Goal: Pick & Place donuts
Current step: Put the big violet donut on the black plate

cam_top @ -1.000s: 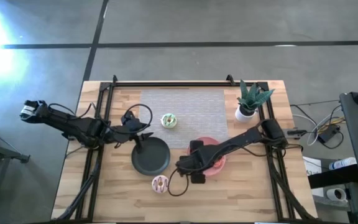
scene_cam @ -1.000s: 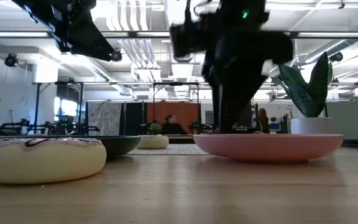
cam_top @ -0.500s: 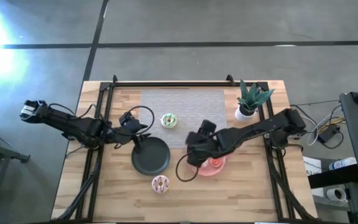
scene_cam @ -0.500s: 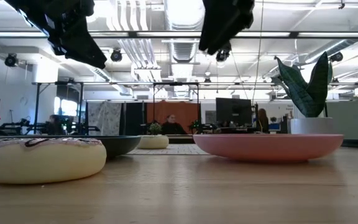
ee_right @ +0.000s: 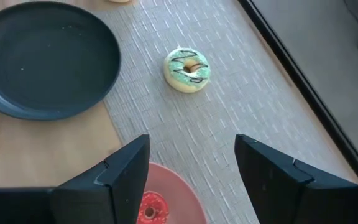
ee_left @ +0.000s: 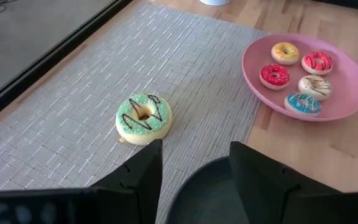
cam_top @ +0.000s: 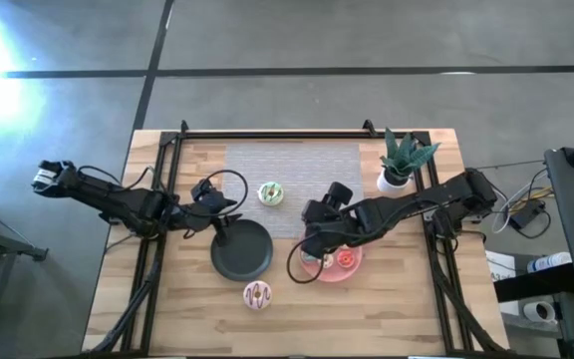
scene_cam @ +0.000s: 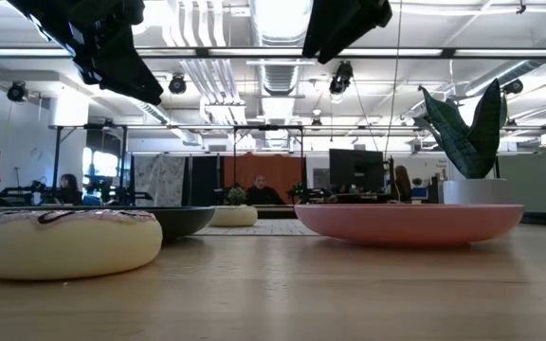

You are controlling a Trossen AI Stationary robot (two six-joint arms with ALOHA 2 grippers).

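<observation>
The pale wooden plank worktop (cam_top: pixel 187 299) is seen with a smooth, matt grain. A grey woven cloth mat (ee_left: pixel 185 68) shows a rough ribbed weave. The round black plate (ee_right: pixel 42 59) and the round pink plate (ee_left: pixel 353 93) look smooth, with a soft sheen.

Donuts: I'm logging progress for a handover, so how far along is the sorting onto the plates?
Done: five small donuts lie on the pink plate. In hand: nothing; the right gripper hangs open above that plate, and the left gripper waits open over the black plate, which is empty. Left: the green donut on the grey mat and the pink-iced donut on the table.
</observation>
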